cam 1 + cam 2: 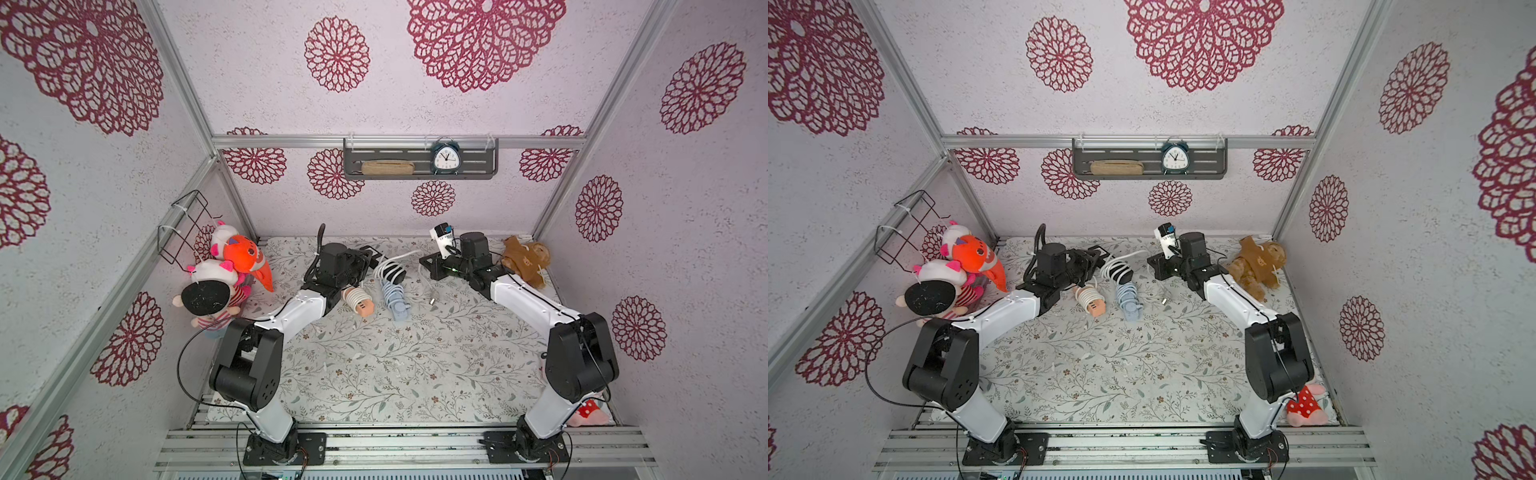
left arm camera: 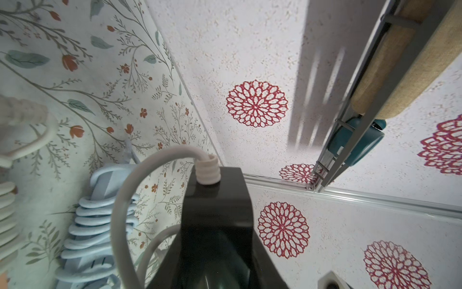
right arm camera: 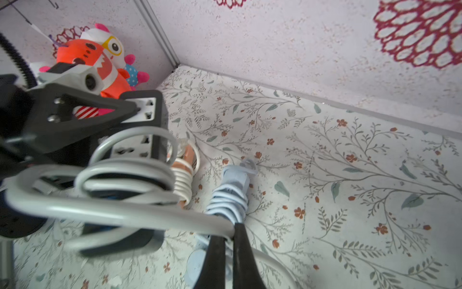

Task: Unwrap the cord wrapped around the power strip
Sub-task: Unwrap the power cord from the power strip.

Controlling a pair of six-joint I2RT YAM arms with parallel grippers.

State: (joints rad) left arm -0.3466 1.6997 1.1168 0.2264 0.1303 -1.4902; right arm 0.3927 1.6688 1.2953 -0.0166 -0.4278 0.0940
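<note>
A black power strip (image 1: 390, 271) with a white cord (image 1: 384, 266) coiled round it is held off the mat at the back centre. My left gripper (image 1: 371, 258) is shut on the strip's end; in the left wrist view the strip (image 2: 217, 215) fills the jaws, and the cord (image 2: 123, 200) leaves its ribbed collar. My right gripper (image 3: 231, 234) is shut on a loose stretch of the cord (image 3: 112, 211) just right of the strip (image 3: 153, 117). In both top views the right gripper (image 1: 1155, 266) sits beside the strip (image 1: 1120, 271). The cord's free end trails on the mat (image 1: 432, 298).
A light blue power strip (image 1: 395, 298) and a peach one (image 1: 359, 302), both cord-wrapped, lie just in front. Plush toys (image 1: 224, 270) pile at the left wall, and a brown plush (image 1: 525, 259) sits back right. A shelf (image 1: 420, 174) with a clock hangs on the back wall.
</note>
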